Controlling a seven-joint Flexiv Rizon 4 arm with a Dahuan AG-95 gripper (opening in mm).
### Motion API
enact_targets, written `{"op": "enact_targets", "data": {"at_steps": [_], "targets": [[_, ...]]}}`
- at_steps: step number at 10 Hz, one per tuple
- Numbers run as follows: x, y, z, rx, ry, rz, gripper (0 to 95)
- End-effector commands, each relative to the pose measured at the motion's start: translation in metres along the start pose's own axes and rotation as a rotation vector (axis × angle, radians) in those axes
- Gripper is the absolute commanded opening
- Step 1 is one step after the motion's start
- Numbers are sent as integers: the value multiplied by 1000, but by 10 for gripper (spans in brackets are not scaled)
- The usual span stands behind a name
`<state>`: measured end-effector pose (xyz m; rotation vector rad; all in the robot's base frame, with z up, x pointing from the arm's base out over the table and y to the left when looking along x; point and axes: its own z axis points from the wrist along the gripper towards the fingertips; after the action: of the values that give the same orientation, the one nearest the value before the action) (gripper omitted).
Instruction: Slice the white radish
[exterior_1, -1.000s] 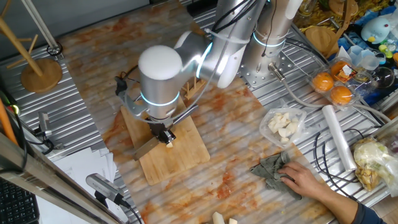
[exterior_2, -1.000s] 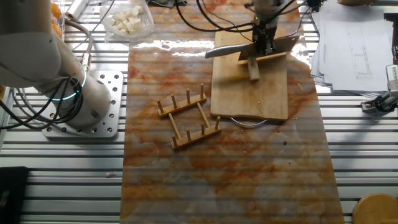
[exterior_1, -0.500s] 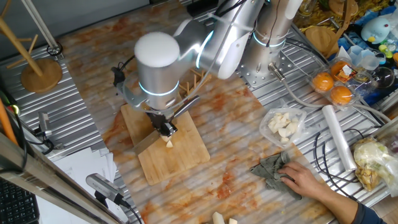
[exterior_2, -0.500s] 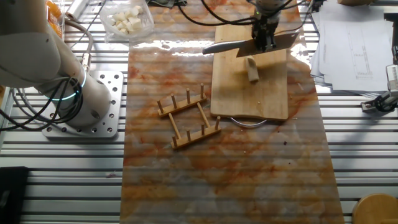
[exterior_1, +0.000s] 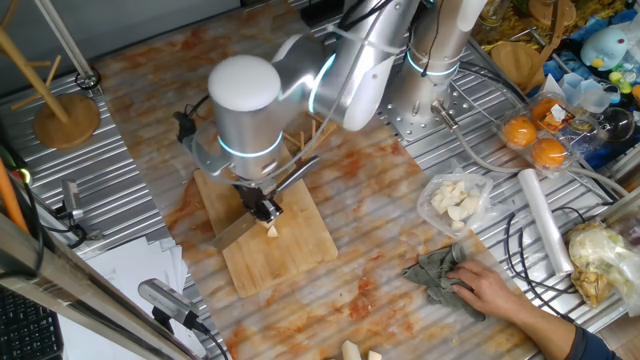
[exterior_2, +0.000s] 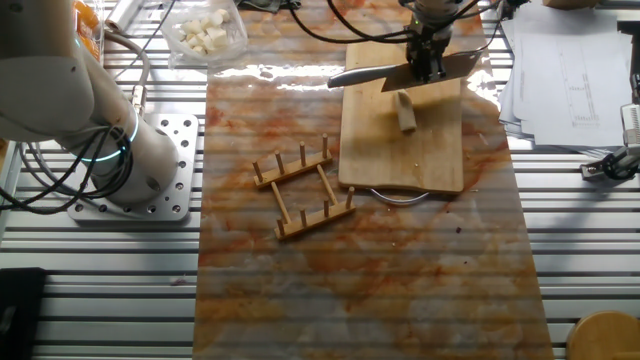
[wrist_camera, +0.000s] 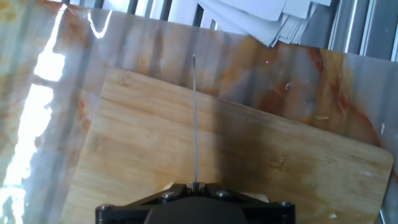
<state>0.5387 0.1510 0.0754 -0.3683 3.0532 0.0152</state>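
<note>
I have the fingers (exterior_2: 428, 68) clamped on the knife (exterior_2: 400, 72), poised above the white radish (exterior_2: 405, 110); next, a straight downward cut.

white radish (exterior_2: 405, 111): pale tapered strip; lying flat; on cutting board (exterior_2: 420, 150)

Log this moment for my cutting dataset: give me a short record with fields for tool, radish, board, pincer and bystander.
tool: knife, held by the pincer, blade edge-on in the hand view
radish: pale strip lying on the board, beside the blade; contact cannot be told
board: wooden board on the table, under the knife
pincer: shut on the knife, over the board's far end in the other fixed view
bystander: a hand resting on a grey cloth, away from the board
</note>
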Motion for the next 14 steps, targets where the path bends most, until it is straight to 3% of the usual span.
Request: {"op": "enact_targets", "data": {"at_steps": [1, 8, 11, 13, 14], "targets": [[-2, 0, 1, -3, 5, -2, 0], [-1, 0, 15, 2, -6, -5, 0], [-1, 0, 28, 5, -31, -5, 0], [-9, 4, 39, 13, -59, 6, 0], [-18, 9, 37, 32, -52, 16, 0]]}}
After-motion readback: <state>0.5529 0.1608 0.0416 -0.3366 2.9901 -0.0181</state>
